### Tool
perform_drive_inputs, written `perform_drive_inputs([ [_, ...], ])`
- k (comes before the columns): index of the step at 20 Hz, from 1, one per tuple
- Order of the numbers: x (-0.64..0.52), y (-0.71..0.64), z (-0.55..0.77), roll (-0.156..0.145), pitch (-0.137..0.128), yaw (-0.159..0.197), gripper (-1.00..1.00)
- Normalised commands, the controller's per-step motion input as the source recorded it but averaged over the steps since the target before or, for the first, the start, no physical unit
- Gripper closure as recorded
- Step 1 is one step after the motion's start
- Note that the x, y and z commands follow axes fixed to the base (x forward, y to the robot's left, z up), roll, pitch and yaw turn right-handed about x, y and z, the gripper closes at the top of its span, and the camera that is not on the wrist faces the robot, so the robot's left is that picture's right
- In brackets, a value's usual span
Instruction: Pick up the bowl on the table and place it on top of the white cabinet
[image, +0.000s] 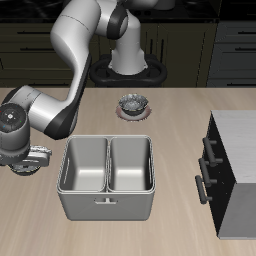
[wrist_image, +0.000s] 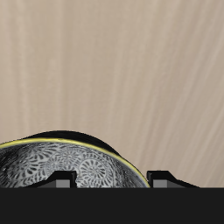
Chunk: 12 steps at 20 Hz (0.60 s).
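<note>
- Step in hand: the grasp. The gripper (image: 31, 156) hangs low over the table (image: 170, 110), at about 9 o'clock from the grey basin (image: 107, 200) in the exterior view.
- The bowl (wrist_image: 61, 162) sits on the table directly under the hand. The wrist view shows its speckled inside and thin yellowish rim close up. From outside, the hand hides most of it.
- Hand state: the fingers (wrist_image: 61, 178) are spread. 1 tip shows over the bowl's inside and the other beyond its rim, so they appear to straddle the wall without yet pinching it.
- Progress: early, I judge. The bowl is not lifted, and the white cabinet (image: 238, 135) stands well apart, at 3 o'clock from the basin, with its top bare.
- Next move, as I judge it: press the fingers together on the rim, lift straight up, and carry the bowl high across the basin to the cabinet top.
- The second bowl (image: 132, 102), at 12 o'clock from the basin, is not the target.
- Writing: no brand, label or lettering can be read in either view.
</note>
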Motion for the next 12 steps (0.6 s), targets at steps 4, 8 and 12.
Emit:
perform_drive_inputs([
  [4,0.0,0.01,0.06,0.005,0.006,-0.003,1.0],
  [8,0.02,0.02,0.07,0.011,-0.004,-0.016,1.0],
  [12,-0.01,0.05,0.13,0.014,-0.021,-0.007,1.0],
])
